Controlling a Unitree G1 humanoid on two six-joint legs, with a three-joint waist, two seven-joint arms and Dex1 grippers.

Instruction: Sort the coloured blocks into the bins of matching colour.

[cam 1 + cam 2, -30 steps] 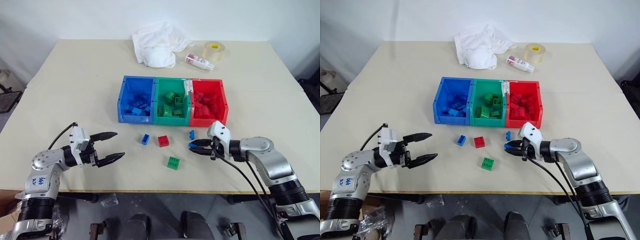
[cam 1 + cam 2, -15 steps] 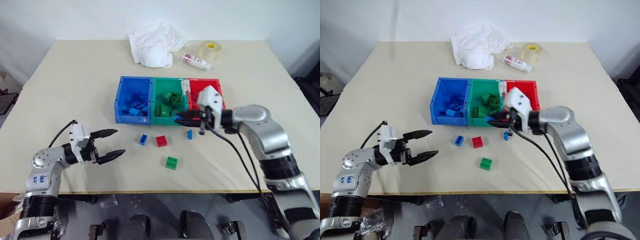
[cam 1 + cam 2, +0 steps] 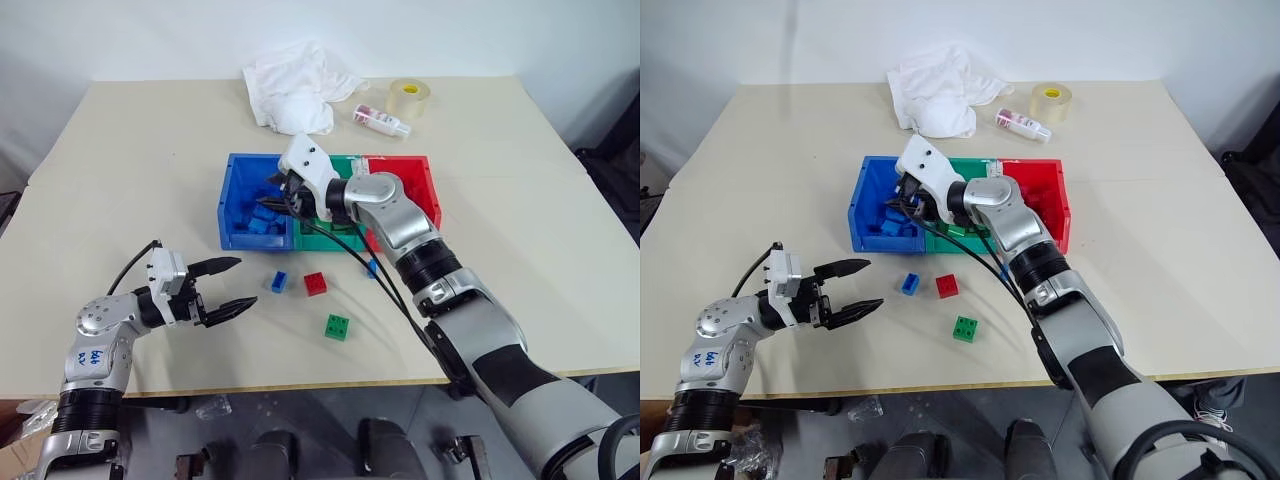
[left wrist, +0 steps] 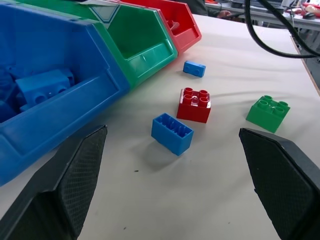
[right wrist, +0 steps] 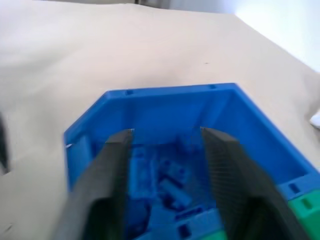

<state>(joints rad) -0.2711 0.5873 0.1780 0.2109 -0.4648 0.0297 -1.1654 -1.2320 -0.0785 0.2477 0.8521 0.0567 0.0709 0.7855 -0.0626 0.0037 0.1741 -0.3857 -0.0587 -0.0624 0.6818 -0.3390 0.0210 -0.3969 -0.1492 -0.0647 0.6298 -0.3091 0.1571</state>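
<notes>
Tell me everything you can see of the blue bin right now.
The blue bin is an open-top rectangular tray of glossy blue plastic, the leftmost of three joined trays; its right wall adjoins the green bin. It sits upright and flat on the beige table. Inside lies a loose heap of blue bricks. The right gripper hangs over its right side with jaws apart, nothing seen between them. A lone blue brick lies on the table in front of it, apart from it.
</notes>
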